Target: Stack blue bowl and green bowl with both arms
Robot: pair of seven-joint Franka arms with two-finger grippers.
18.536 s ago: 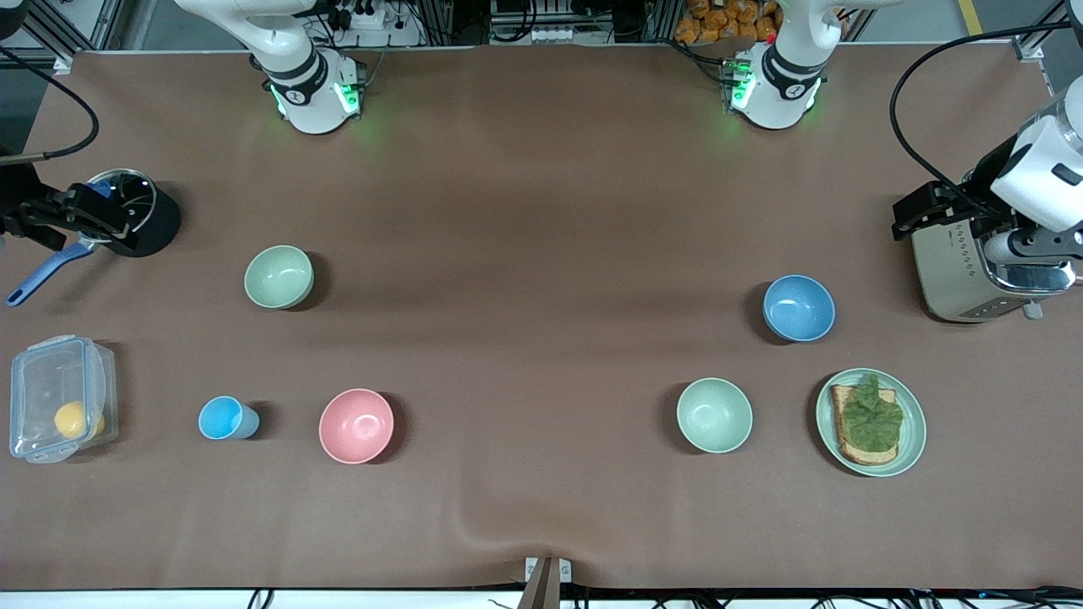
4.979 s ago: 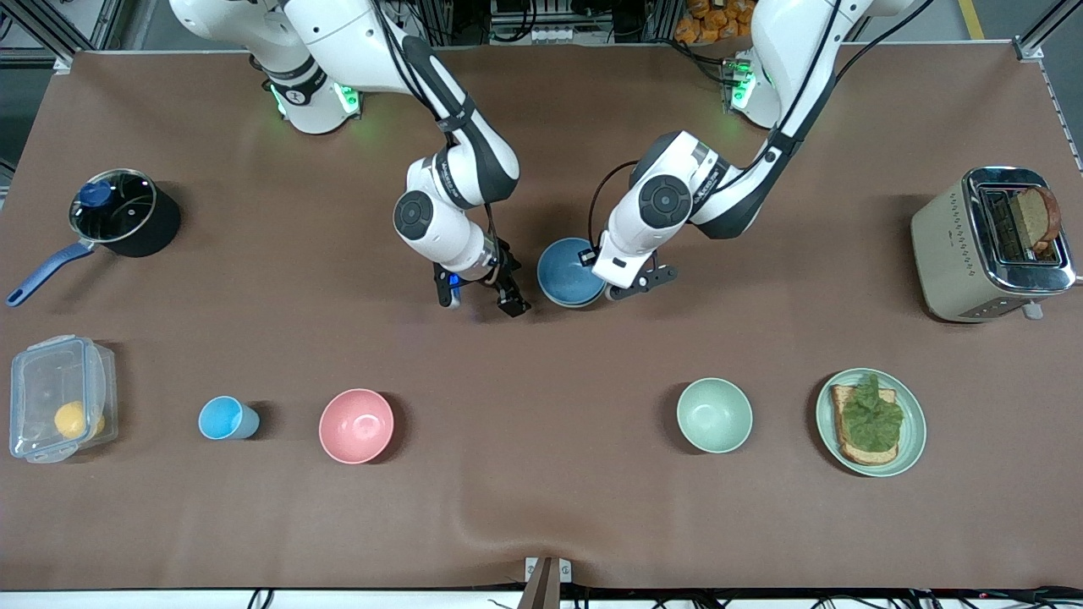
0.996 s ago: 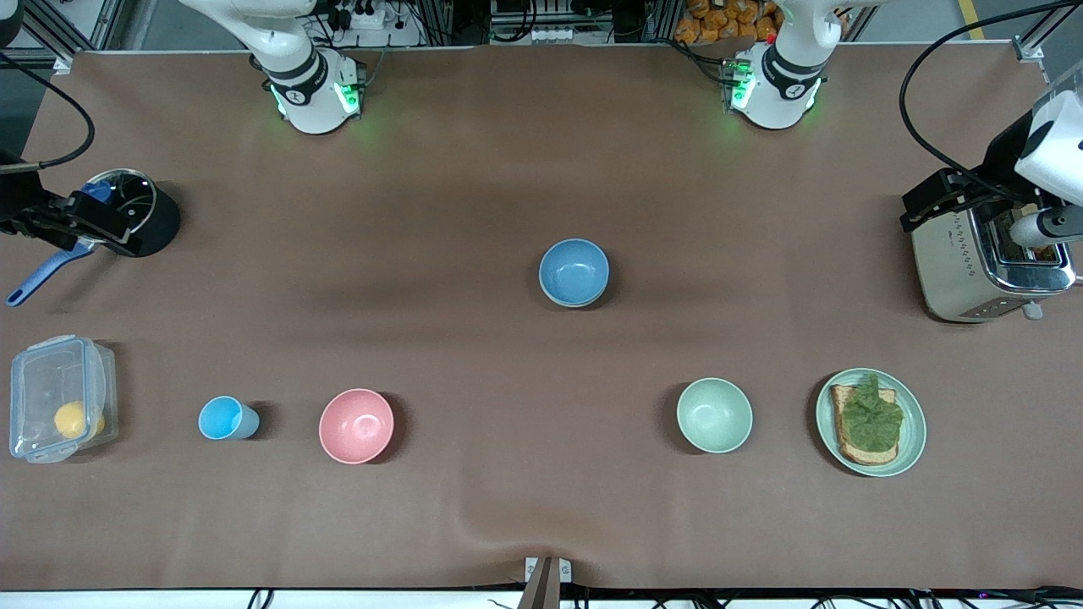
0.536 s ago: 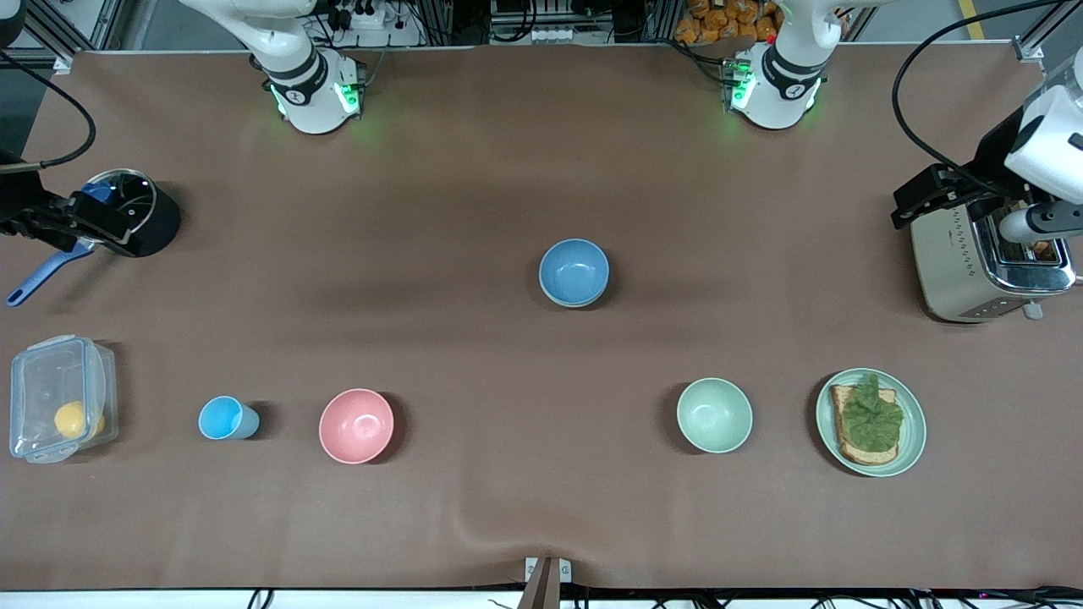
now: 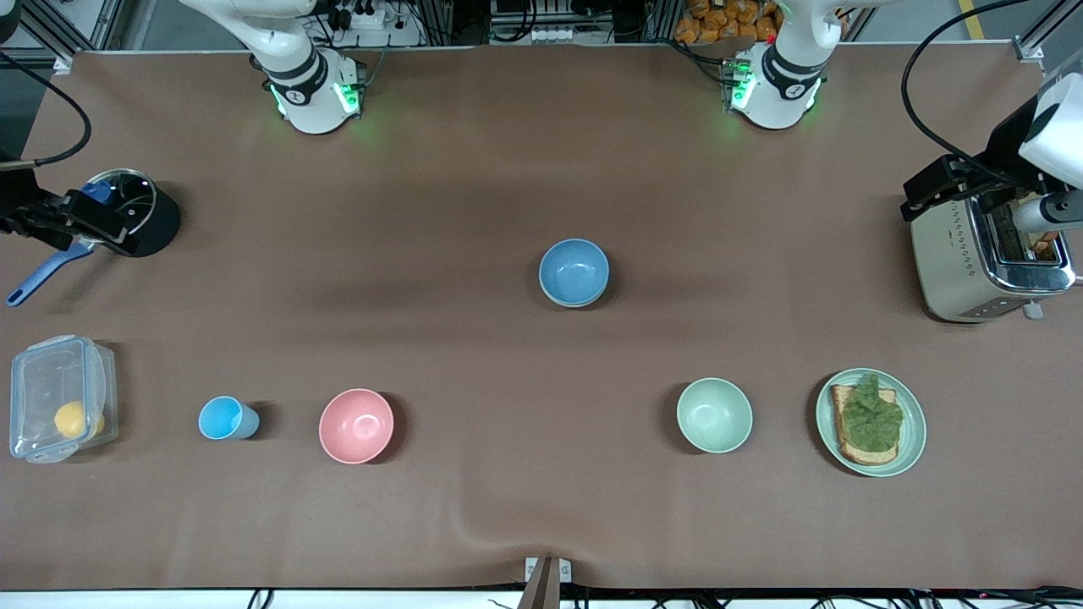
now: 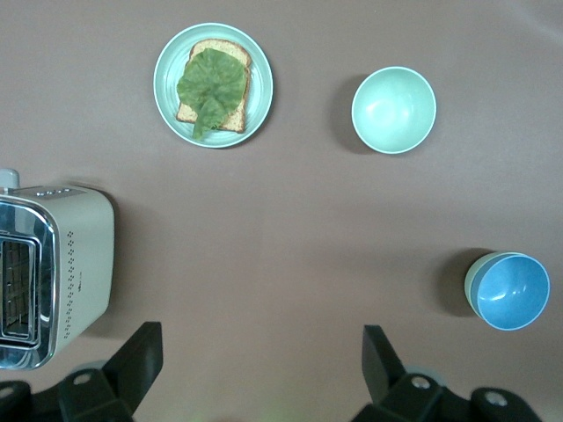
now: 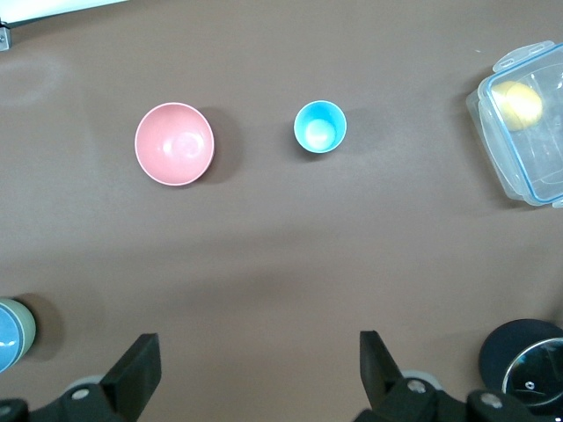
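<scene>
Front and wrist views of the bench (image 5: 508, 169) with both arms drawn back to its ends.

Stack: the blue bowl (image 5: 574, 271) sits nested inside the green bowl (image 6: 472, 280) near the middle of the bench; only a thin sage rim of the green bowl shows beneath it. Nothing touches the stack.

Left gripper (image 6: 264, 369): held high over the toaster (image 5: 973, 254) at the left arm's end of the bench. Its fingers (image 6: 136, 356) are spread wide and hold nothing. The stack lies well apart from these fingers, out toward the bench's middle; the mint bowl (image 5: 714, 414) and the plate (image 5: 912, 423) of toast with lettuce lie on the bench well clear of them, nearer the front camera.

Right gripper (image 7: 259, 369): held high over the black pot (image 5: 135, 222) at the right arm's end of the bench. Its fingers (image 7: 136, 365) are likewise spread wide and empty. The pink bowl (image 5: 356, 425), the small light-blue cup (image 5: 222, 418) and the clear lidded box (image 5: 59, 397) with a yellow object inside lie well apart from them, nearer the front camera.
</scene>
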